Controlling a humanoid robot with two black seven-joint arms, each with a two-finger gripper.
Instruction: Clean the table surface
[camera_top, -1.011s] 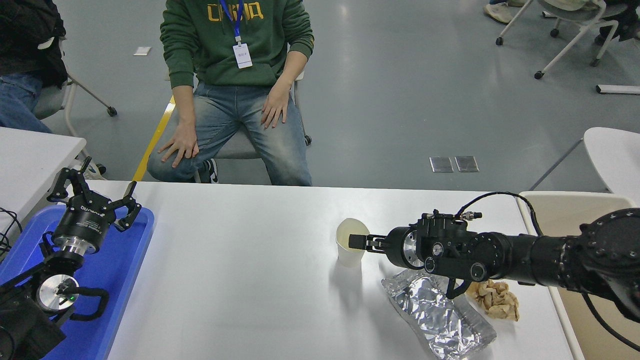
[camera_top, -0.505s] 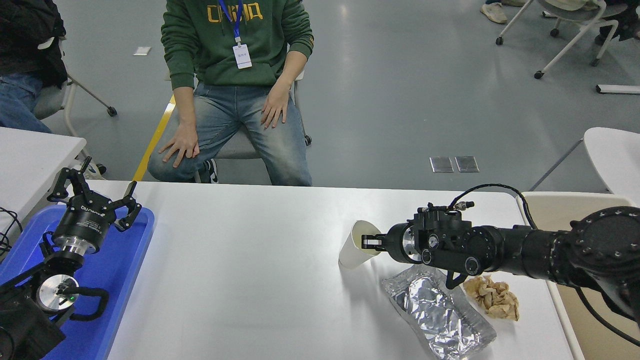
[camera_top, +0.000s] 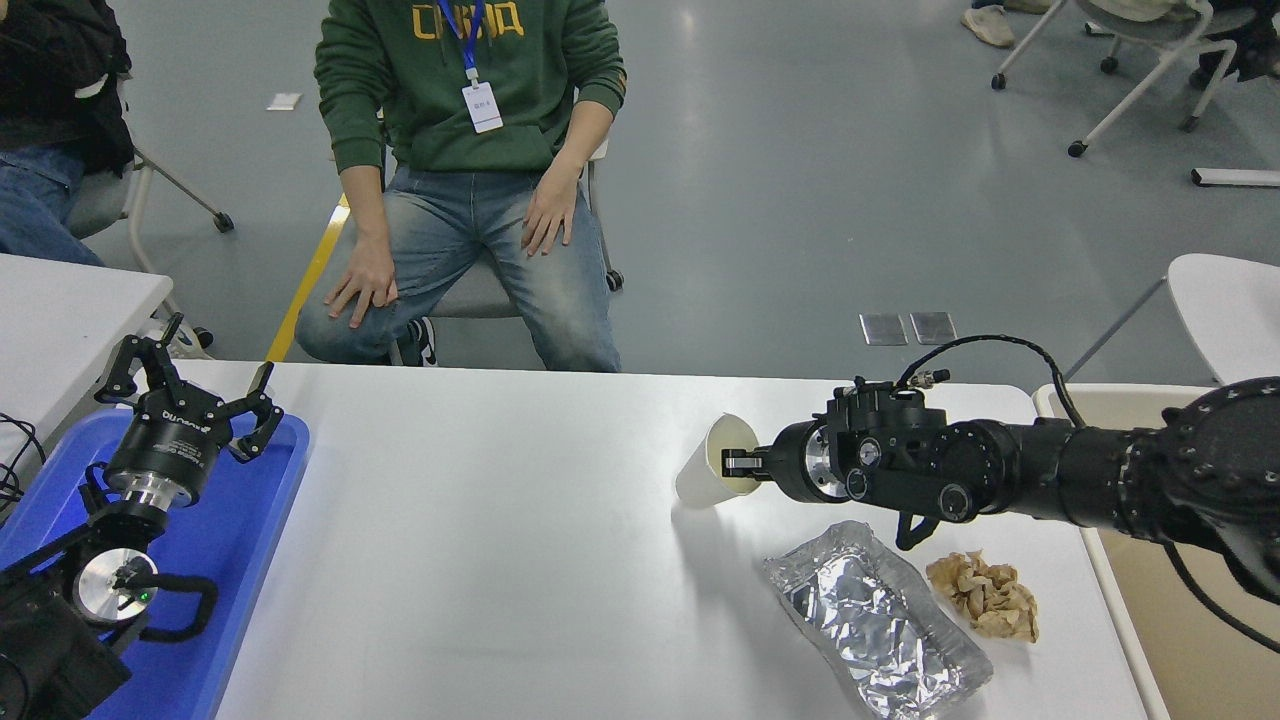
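The wide white table surface (camera_top: 500, 560) fills the lower half of the head view. My right gripper (camera_top: 737, 464) reaches in from the right and is shut on the rim of a white paper cup (camera_top: 708, 467), which hangs tilted with its mouth toward the gripper, lifted off the table. A crumpled silver foil bag (camera_top: 875, 620) and a crumpled brown paper wad (camera_top: 985, 595) lie on the table below my right arm. My left gripper (camera_top: 190, 385) stays parked at the lower left, open, above a blue tray (camera_top: 245, 530).
A beige bin (camera_top: 1200, 640) stands past the table's right edge. A person in a green hoodie (camera_top: 470, 90) sits at the far side, hands on knees. A smaller white table (camera_top: 60, 310) is at the left, another person at the top left.
My right gripper has raised the paper cup off the table and tilted it, moving it up and slightly right. The left arm has not moved.
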